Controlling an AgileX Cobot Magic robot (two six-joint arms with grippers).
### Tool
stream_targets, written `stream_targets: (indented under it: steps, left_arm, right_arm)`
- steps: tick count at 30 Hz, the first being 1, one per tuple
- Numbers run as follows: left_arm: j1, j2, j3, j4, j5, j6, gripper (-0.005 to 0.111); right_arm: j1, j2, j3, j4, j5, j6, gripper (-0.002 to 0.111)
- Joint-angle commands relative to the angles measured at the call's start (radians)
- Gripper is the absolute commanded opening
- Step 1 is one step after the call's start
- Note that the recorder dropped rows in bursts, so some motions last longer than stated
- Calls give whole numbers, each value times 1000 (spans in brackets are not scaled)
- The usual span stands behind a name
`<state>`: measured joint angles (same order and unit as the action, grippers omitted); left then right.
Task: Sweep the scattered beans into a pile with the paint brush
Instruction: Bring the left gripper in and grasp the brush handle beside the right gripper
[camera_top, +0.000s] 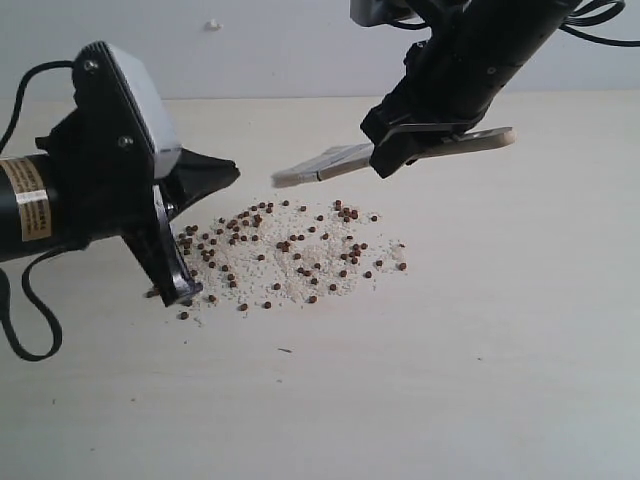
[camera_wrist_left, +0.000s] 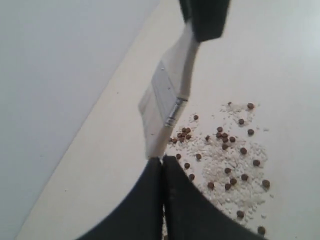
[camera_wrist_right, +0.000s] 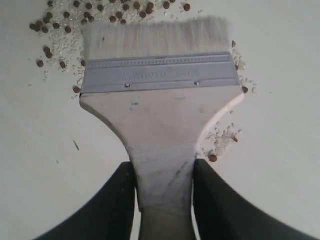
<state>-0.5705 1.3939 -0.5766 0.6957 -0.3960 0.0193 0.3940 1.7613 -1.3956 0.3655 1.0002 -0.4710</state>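
Observation:
Small reddish-brown beans (camera_top: 290, 245) lie scattered over a patch of white crumbs on the pale table (camera_top: 480, 340); they also show as beans (camera_wrist_left: 227, 155) and beans (camera_wrist_right: 65, 20). The paint brush (camera_top: 335, 160), paint brush (camera_wrist_right: 160, 100), paint brush (camera_wrist_left: 167, 95) hangs nearly level above the far edge of the beans, bristles pointing left. My right gripper (camera_top: 405, 145), right gripper (camera_wrist_right: 164, 172) is shut on its wooden handle. My left gripper (camera_top: 225, 172), left gripper (camera_wrist_left: 162, 160) is shut and empty, hovering at the left edge of the beans with its tip close to the bristles.
A pale wall (camera_top: 280, 50) rises behind the table's far edge. A black cable (camera_top: 25, 300) loops down beside the left arm.

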Motion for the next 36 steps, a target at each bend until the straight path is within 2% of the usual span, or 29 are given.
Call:
stream_targets:
  steps: [1,2,4,6,14,27,30,36]
  left_arm:
    - [2,45,4,152,-2,76,18]
    - [2,66,0,139,-8,121,30]
    - [2,97,-14,99,-24,146,45]
    - [2,124,-31,54,-44,166,52]
    - [2,219,-96,-10,-92,322,53]
    - [2,369,-247,-26,-145,325,53]
    - [2,396,-252,-26,-188,321,53]
    - [2,410,-260,-26,-191,327,50]
  right_arm:
    - [2,-1,-8,34,-10,5,0]
    - [2,-1,-8,62,-9,5,0]
    - [2,-1,-8,94,-9,3,0]
    - [2,-1,-8,124,-1,-4,0]
    - [2,-1,-8,134,23,-9,0]
    - [2,-1,-8,134,48,-6,0]
    - [2,-1,-8,134,46,-6,0]
    - [2,-1,-8,134,44,-6,0]
